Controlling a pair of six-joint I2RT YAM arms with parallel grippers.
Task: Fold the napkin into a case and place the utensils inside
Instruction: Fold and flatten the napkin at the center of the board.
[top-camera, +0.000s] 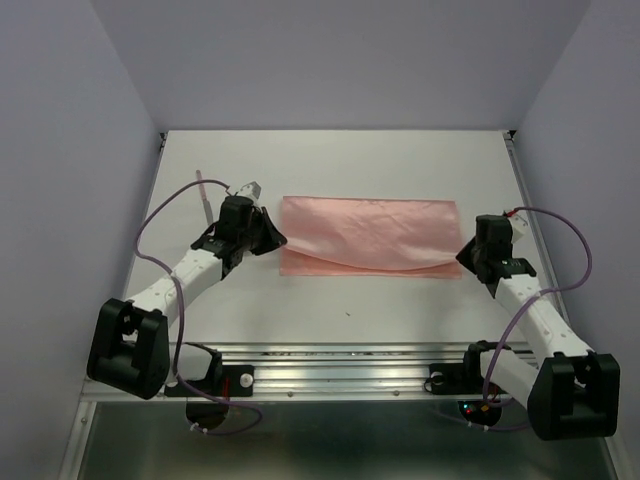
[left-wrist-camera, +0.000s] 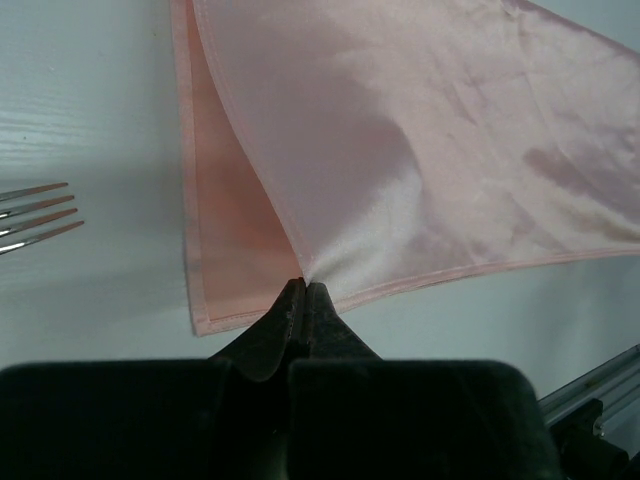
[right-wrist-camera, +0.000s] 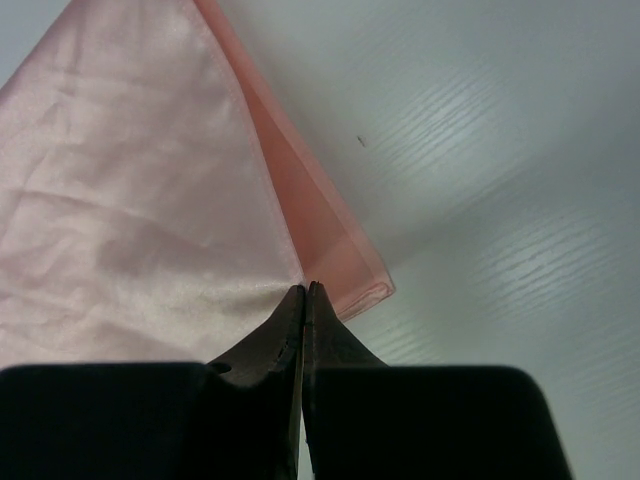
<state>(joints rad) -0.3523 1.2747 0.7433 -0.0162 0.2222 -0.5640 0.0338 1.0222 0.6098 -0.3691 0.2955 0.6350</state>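
Between the arms on the tabletop (top-camera: 330, 300), the napkin (top-camera: 368, 235) lies folded double. Its upper layer is pinched at each near corner, it seems, by the closed jaws of the left gripper (left-wrist-camera: 303, 288) and the right gripper (right-wrist-camera: 304, 290). Such thin, limp cloth is best held at the hems.
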